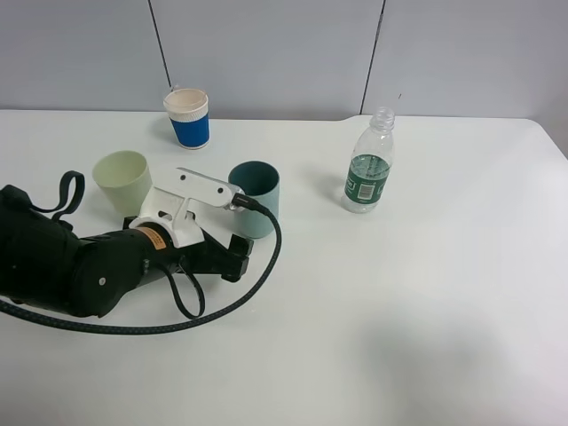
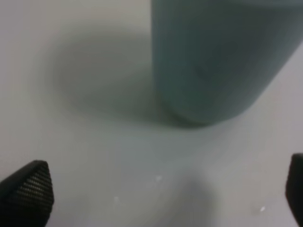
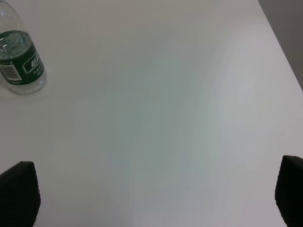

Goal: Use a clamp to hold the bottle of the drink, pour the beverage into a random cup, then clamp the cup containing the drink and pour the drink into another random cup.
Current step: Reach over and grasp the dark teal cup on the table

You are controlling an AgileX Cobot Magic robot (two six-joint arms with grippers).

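At the left-centre of the table (image 1: 426, 311), the teal tumbler (image 1: 256, 197) stands upright just beyond my left gripper (image 2: 161, 189), slightly far and right of it, untouched. That gripper's jaws stand wide apart and empty; it is the nearer arm. My right gripper (image 3: 156, 198) is likewise spread, holding nothing. The bottle (image 1: 368, 169) stands upright, well right of the tumbler. I cannot make out liquid in the tumbler; its wrist view is blurred, rim cut off.
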